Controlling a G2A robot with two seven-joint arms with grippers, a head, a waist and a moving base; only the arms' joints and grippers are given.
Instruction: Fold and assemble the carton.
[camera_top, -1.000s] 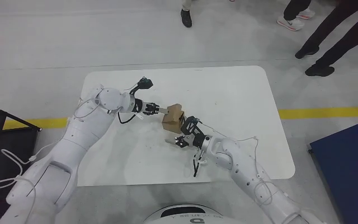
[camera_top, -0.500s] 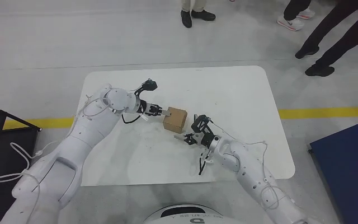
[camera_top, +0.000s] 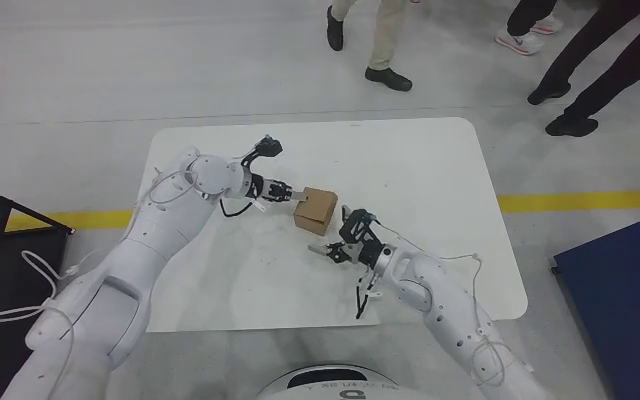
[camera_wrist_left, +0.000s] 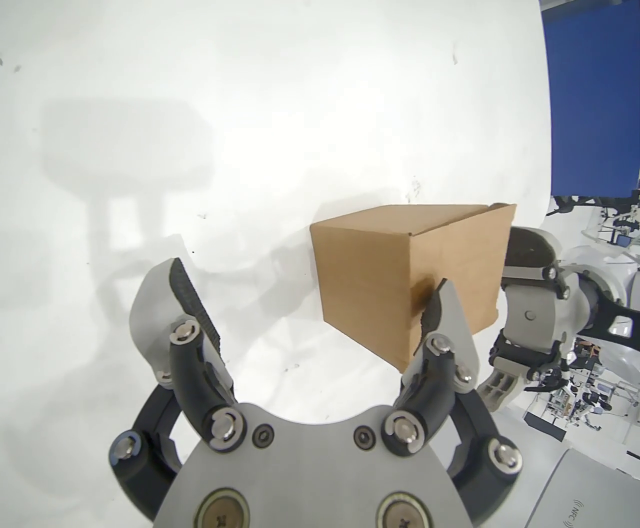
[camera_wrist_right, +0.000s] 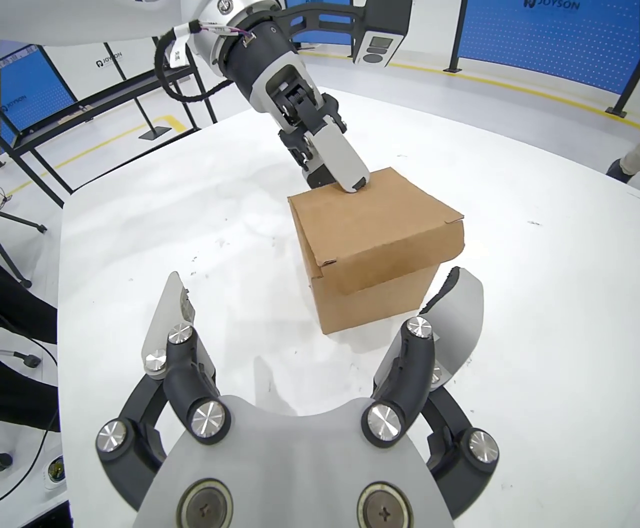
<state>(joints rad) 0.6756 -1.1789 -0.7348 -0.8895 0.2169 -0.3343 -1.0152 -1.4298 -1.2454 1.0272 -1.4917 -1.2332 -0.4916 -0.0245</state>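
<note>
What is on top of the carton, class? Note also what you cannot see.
One fingertip of the left gripper rests on the carton's top, at one edge; the rest of the top is bare. The carton is closed, so its inside is hidden.

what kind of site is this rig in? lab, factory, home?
Probably a robotics lab or test hall: a yellow line on a bare grey floor, blue partition panels around the area, and a free-standing white table as workstation.

Overhead, opposing close wrists, shared carton (camera_top: 315, 209)
</note>
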